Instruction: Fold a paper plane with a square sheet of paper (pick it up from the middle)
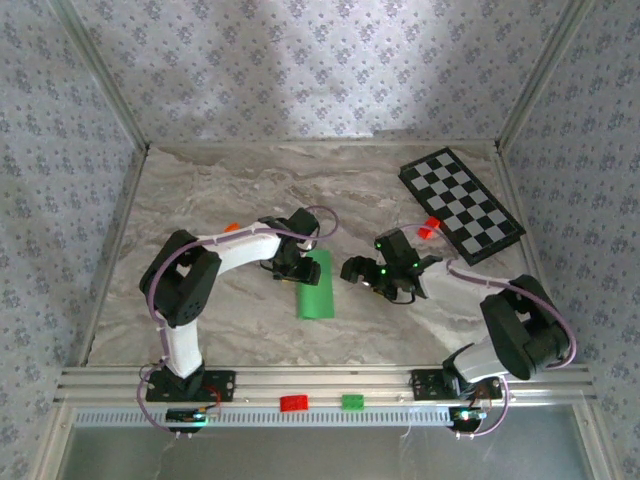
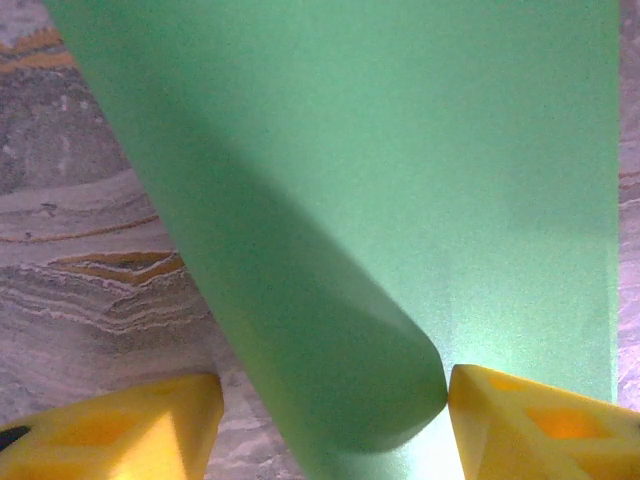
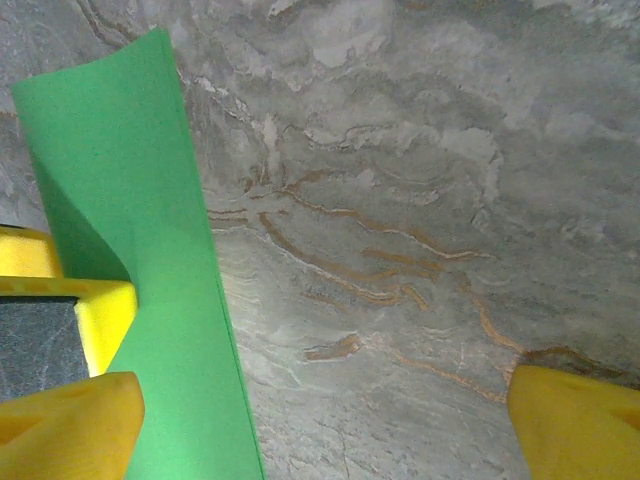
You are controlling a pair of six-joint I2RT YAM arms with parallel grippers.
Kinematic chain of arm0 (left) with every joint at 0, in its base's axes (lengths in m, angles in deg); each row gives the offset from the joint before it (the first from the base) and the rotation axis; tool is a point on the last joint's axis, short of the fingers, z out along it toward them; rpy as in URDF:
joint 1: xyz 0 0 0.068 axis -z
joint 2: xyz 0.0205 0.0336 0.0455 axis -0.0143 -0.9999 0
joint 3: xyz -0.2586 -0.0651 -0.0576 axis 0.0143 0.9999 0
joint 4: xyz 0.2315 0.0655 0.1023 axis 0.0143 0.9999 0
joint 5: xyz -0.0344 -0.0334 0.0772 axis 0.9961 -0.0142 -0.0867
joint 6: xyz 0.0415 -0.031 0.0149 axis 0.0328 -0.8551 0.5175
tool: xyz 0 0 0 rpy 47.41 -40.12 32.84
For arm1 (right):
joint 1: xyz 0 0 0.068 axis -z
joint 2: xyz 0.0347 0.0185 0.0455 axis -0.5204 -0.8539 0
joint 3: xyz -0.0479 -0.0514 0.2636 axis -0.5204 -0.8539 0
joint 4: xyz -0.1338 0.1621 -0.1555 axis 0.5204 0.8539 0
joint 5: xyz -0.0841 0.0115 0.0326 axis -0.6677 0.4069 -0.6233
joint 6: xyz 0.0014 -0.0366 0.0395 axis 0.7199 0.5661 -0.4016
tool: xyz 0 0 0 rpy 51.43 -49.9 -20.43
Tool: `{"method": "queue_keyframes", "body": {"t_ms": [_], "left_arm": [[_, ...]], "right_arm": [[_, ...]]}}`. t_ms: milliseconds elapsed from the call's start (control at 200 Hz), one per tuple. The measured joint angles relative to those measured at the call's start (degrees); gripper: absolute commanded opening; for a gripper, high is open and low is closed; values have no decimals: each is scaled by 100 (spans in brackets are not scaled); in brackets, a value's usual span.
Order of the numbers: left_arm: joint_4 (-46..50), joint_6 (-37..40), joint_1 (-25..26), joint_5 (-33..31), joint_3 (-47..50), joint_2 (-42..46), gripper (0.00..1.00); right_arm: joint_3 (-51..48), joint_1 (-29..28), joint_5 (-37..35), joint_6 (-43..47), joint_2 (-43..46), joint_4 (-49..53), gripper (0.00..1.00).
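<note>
At centre of the marble surface [image 1: 220,190], just ahead of the two arm bases.

Item one: the square sheet of paper [image 1: 316,288], bright green, plain.
- Condition: doubled over on itself into a long narrow band. The lower layer lies flat on the surface and the upper layer curls across it.
- The bend is a soft rounded roll, not a pressed crease.
- No point or triangular flaps show, so I judge the plane barely begun, at its first centre fold.

Item two: left gripper [image 1: 292,264], at the band's left long edge.
- Jaws partly spread, straddling the rolled bend.
- In the left wrist view one yellow finger [image 2: 540,425] touches the roll's edge. The other finger [image 2: 110,430] stands clear of it over bare marble. This is not a pinch.
- Likely purpose: to pen the loop so the upper layer cannot spring open, and to be in place for flattening the bend.

Item three: right gripper [image 1: 372,278], just beside the band's right long edge and apart from it.
- Jaws spread wide, with nothing held. Between them are surface and a strip of the paper's edge.
- Likely purpose: standing by to square the free edges or press the crease.

Sundries, well apart from the paper:
- Checkered board [image 1: 462,205] at far right.
- Red brick [image 1: 295,402] and green toy brick [image 1: 352,401] on the near rail.
- None of these has a part in the fold.
</note>
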Motion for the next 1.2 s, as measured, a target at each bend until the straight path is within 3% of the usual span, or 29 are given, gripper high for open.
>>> {"method": "queue_keyframes", "body": {"t_ms": [325, 500, 785, 880, 1199], "left_arm": [[0, -20, 9, -22, -11, -22, 64], [31, 28, 59, -107, -46, -52, 64], [33, 28, 66, -129, -48, -57, 64], [33, 28, 66, -129, -48, -57, 64], [33, 26, 66, -129, -48, -59, 64]], "right_arm": [[96, -94, 42, 0, -144, -26, 93], [144, -103, 35, 37, -249, -13, 81], [223, -103, 17, 44, -339, 68, 77], [223, -118, 79, 37, -372, -7, 66], [278, -284, 654, -111, -798, -769, 0]]}}
